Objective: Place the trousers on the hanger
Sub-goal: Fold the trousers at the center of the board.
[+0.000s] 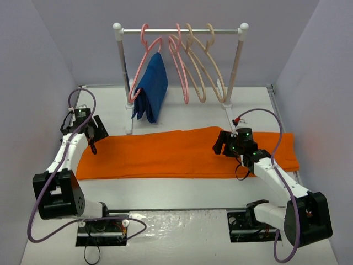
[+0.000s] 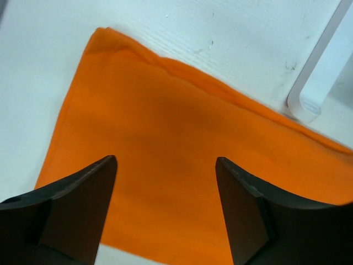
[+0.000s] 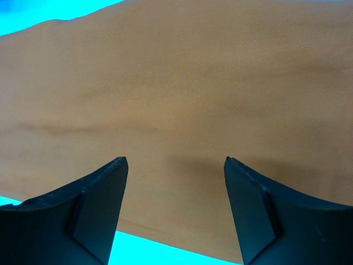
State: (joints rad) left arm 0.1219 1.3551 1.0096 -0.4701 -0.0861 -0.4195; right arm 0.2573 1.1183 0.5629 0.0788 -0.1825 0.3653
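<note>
The trousers [image 1: 182,152] lie flat on the tabletop [image 1: 182,193] as one long band, running from 9 o'clock to 3 o'clock across the middle of the top view. The rack [image 1: 179,31] stands at 12 o'clock. On its rail, toward 1 o'clock, hang two cream hangers. The hanger [image 1: 219,83] for this task is presumably one of them, but I cannot tell which. Pink hangers [image 1: 182,77] hang to their left, one carrying a blue garment [image 1: 151,88] at 11 o'clock. The left pincer [image 2: 165,165] is at the 9 o'clock end of the band, over the cloth near its corner. Its jaws are wide with nothing between them. The right pincer [image 3: 175,165] hangs over the cloth toward 3 o'clock, also wide and holding nothing. The wrist views do not show whether either one touches the fabric. With the cloth laid out straight, both pincers free and no cream hanger off the rail, the spreading step looks nearly finished and the fetching step not yet begun. The next move probably calls for the left pincer to close briefly on the left end of the trousers, before one arm reaches to 1 o'clock and lifts a cream hanger clear by its hook without disturbing its neighbour. The other arm would then take the trousers near the middle, so they can drape evenly over the bar.
</note>
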